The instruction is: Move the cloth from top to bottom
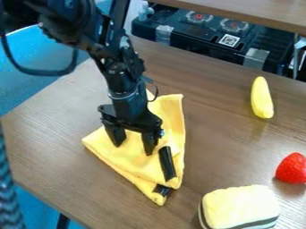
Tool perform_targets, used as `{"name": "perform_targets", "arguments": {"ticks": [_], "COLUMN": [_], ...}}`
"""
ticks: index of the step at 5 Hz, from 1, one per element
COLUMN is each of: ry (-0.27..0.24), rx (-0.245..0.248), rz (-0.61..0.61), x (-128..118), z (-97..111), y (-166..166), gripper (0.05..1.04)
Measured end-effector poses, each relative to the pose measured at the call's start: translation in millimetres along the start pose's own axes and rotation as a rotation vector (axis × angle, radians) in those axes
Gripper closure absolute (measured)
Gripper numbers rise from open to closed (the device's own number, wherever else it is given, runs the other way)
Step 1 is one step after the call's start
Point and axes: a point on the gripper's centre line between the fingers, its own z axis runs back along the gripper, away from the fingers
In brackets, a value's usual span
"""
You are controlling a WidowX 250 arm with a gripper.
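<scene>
"As the gripper (pixel 133 145) hangs over the cloth, what is its state?"

"Open, fingers (pixel 148 145) well apart, nothing held. Yellow fabric shows between them. Fingertip contact: cannot tell. The yellow cloth (pixel 134 167) lies folded and creased on the brown tabletop (pixel 53 138), left of centre."

"Principal risk?"

"A missed pinch. The fabric lies low beneath the fingers; closing too high could make them skim it, or catch one layer and unfold the rest."

"Further defects?"

"Two black sections, upper (pixel 167 163) and lower (pixel 161 190), show at the cloth's folds. Whether they are one object, cannot tell. Either could drag along, weight a corner or slip out. A pull down the table could also carry fabric over the near edge, or, if it drifts right, into the layered toy cake (pixel 240 206)."

"Count, please."

"One gripper, two fingers; one cloth; two visible black sections. Beyond: one toy cake, one red strawberry (pixel 291 168), one yellow banana (pixel 261 98). Behind the table: one black case (pixel 200 43), bearing two round discs, left (pixel 199 17) and right (pixel 234 25), both red-centred."
</scene>
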Motion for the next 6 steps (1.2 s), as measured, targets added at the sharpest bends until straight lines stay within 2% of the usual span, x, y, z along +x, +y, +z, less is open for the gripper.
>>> {"name": "perform_targets", "arguments": {"ticks": [1, 3, 5, 6], "ry": [0.000, -0.033, -0.027, -0.016], "rx": [0.007, 0.032, 0.067, 0.060], "rz": [0.024, 0.076, 0.131, 0.150], "x": [20, 68, 116, 124], "z": [-6, -14, -21, -23], "y": [5, 12, 14, 13], "gripper": [0.084, 0.084, 0.084, 0.084]}}
